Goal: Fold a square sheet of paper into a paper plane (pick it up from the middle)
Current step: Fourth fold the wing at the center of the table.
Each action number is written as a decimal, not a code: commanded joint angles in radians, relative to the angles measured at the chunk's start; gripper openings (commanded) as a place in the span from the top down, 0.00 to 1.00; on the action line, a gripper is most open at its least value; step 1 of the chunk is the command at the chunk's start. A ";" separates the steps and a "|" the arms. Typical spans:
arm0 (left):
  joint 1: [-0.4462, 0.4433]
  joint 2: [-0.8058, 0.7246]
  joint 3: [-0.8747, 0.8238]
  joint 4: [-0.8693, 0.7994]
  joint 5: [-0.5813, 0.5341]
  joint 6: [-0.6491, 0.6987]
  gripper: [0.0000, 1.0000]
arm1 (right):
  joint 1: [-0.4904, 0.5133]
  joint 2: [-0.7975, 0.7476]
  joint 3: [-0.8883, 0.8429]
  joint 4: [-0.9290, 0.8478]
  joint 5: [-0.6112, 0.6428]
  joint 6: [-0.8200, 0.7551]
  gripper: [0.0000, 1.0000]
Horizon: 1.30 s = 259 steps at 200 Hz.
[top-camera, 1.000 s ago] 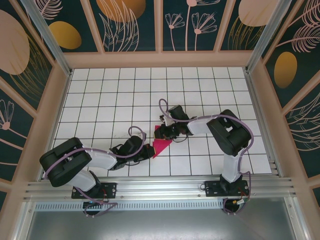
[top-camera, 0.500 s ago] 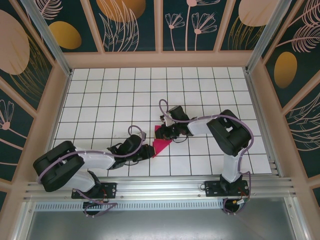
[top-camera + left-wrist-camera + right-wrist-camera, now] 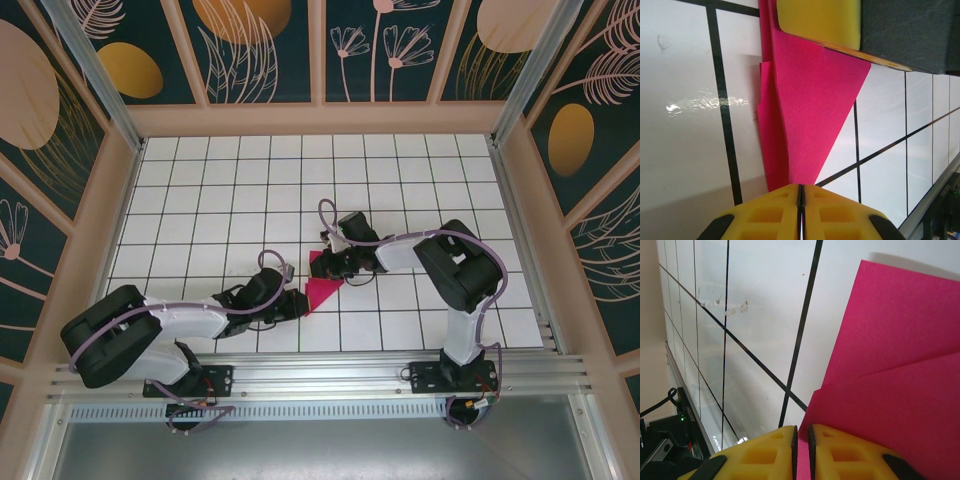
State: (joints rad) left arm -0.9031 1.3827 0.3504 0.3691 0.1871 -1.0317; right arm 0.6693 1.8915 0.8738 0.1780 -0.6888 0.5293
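Left wrist: mid-fold, judging by layers. Your closed left gripper (image 3: 800,189) meets the sheet (image 3: 812,110) at its tip; right gripper (image 3: 801,430) holds down its edge. Next likely needs crease pressed flat.

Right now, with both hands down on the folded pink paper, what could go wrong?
The left hand is shut right at the narrow tip of the pink paper; sliding could crumple or tear it. The right hand presses down on the wide end, so dragging may rip it. Its overlapping layers along one edge could shift, spoiling the crease.
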 commanded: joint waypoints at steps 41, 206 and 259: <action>0.001 0.030 0.014 -0.006 0.050 0.026 0.86 | 0.000 0.040 -0.042 -0.054 0.097 -0.020 0.81; 0.000 0.076 -0.030 -0.063 0.131 0.016 1.00 | 0.000 0.049 -0.046 -0.061 0.121 -0.022 0.81; 0.001 -0.085 0.017 -0.176 0.047 0.046 0.78 | 0.001 0.054 -0.053 -0.060 0.124 -0.023 0.82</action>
State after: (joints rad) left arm -0.9012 1.3941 0.3500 0.3267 0.2543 -1.0172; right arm 0.6693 1.8912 0.8680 0.1879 -0.6857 0.5293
